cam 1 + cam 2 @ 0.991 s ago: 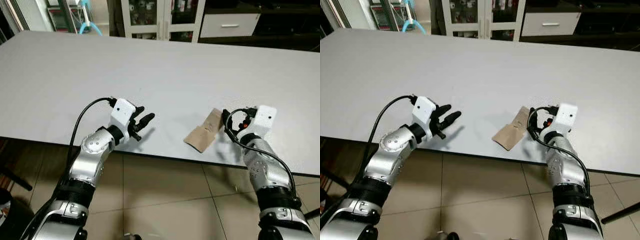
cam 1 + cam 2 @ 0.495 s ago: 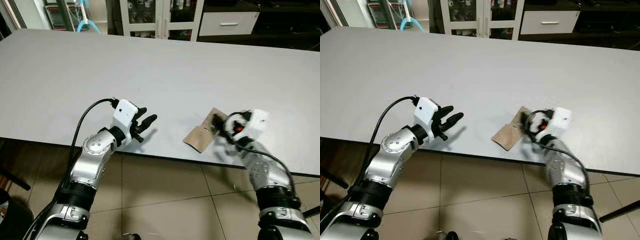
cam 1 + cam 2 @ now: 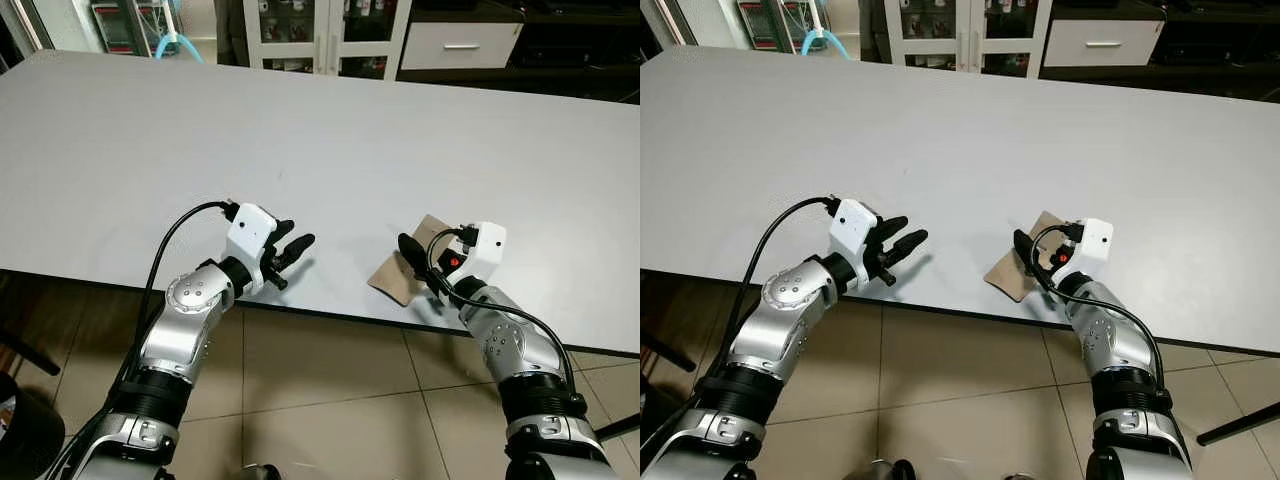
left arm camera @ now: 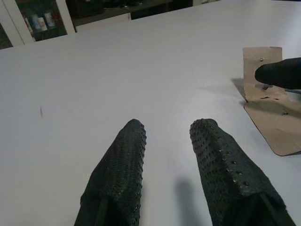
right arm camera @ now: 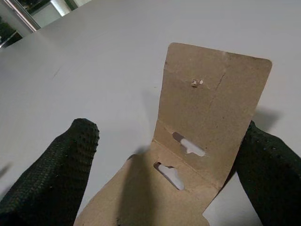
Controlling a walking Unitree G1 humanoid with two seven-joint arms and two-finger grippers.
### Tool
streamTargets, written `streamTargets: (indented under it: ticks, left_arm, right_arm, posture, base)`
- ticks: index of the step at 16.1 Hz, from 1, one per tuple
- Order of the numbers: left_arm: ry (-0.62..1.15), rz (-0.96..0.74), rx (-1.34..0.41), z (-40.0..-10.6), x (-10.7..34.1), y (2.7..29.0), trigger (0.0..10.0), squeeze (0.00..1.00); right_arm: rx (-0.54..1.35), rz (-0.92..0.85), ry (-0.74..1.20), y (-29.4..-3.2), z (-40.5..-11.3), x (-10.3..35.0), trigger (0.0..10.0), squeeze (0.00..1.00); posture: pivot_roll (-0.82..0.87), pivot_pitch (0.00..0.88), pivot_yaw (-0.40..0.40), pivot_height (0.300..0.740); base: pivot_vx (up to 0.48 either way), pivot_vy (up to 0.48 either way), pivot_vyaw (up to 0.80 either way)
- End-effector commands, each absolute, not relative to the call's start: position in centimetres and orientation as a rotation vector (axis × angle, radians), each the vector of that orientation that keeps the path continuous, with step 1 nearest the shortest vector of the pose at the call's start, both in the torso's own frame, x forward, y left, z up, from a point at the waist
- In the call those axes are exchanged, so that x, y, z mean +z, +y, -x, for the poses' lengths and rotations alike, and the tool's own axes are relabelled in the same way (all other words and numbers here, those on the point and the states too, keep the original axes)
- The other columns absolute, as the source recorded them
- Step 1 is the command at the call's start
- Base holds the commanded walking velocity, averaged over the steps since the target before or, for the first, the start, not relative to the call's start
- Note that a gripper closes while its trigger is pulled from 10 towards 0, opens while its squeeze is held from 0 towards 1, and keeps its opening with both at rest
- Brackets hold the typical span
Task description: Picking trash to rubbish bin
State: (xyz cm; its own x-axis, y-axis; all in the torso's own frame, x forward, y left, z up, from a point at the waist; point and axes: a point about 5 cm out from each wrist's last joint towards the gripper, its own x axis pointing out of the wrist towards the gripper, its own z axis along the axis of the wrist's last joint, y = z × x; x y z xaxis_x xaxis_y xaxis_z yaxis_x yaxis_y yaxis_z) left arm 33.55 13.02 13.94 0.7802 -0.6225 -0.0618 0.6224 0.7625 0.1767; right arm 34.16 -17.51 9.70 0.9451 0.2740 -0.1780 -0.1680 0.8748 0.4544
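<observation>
A piece of brown cardboard [image 3: 393,280] lies on the grey table [image 3: 300,130] near its front edge, right of centre. It is folded, and one flap [image 5: 211,99] stands up from the part lying flat. My right gripper [image 3: 415,255] is open and low over the table. Its two black fingers [image 5: 56,179] stand on either side of the raised flap, not closed on it. My left gripper [image 3: 290,250] hovers open over bare table to the left of the cardboard [image 4: 268,108], with nothing between its fingers [image 4: 122,165].
The table's front edge [image 3: 330,315] runs just below both grippers, with tiled floor [image 3: 330,390] beneath. Glass-door cabinets [image 3: 320,30] and a white drawer [image 3: 460,45] stand beyond the far edge. A dark object [image 3: 20,430] sits on the floor at the lower left.
My right gripper has turned and slid left onto the cardboard, so its fingers now straddle the raised flap. The left gripper has barely moved.
</observation>
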Motion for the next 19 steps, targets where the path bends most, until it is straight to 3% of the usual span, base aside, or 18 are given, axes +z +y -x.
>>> streamTargets:
  ticks: [1, 4, 5, 10, 16, 17, 19]
  left_arm:
    - [-0.009, -0.196, -0.680, -33.4, 14.2, 13.0, 10.0, 0.00]
    - [-0.017, -0.204, -0.673, -33.6, 14.4, 13.0, 10.0, 0.00]
    - [-0.020, -0.200, -0.673, -33.6, 14.5, 12.9, 10.0, 0.00]
    - [-0.011, -0.193, -0.682, -33.4, 14.2, 12.6, 10.0, 0.00]
    - [0.005, -0.184, -0.685, -32.7, 13.8, 12.5, 10.0, 0.00]
    - [0.012, -0.185, -0.688, -32.4, 13.6, 12.5, 10.0, 0.00]
    - [0.023, -0.184, -0.696, -32.0, 13.4, 12.5, 10.0, 0.00]
  right_arm:
    - [0.221, -0.448, 0.202, -17.9, -34.6, 10.7, 10.0, 0.00]
    - [0.181, -0.439, 0.107, -19.0, -35.3, 13.0, 10.0, 0.00]
    - [0.157, -0.438, 0.050, -19.5, -35.8, 14.7, 10.0, 1.00]
    - [0.118, -0.409, -0.058, -21.1, -36.6, 18.3, 10.0, 1.00]
    - [0.056, -0.404, 0.094, -22.6, -36.5, 15.2, 10.0, 1.00]
    - [0.067, -0.420, 0.136, -22.4, -36.4, 14.1, 10.0, 0.00]
    - [0.106, -0.451, 0.193, -21.6, -36.1, 12.7, 10.0, 0.00]
  posture:
    - [-0.05, 0.103, -0.011, 0.740]
    - [-0.06, 0.104, -0.009, 0.740]
    - [-0.06, 0.108, -0.009, 0.740]
    - [-0.06, 0.119, -0.011, 0.740]
    - [-0.05, 0.155, -0.016, 0.740]
    - [-0.04, 0.174, -0.016, 0.740]
    - [-0.03, 0.190, -0.016, 0.740]
  base:
    - [0.000, 0.000, 0.00]
    - [0.000, 0.000, 0.00]
    - [0.000, 0.000, 0.00]
    - [0.000, 0.000, 0.00]
    - [0.000, 0.000, 0.00]
    - [0.000, 0.000, 0.00]
    - [0.000, 0.000, 0.00]
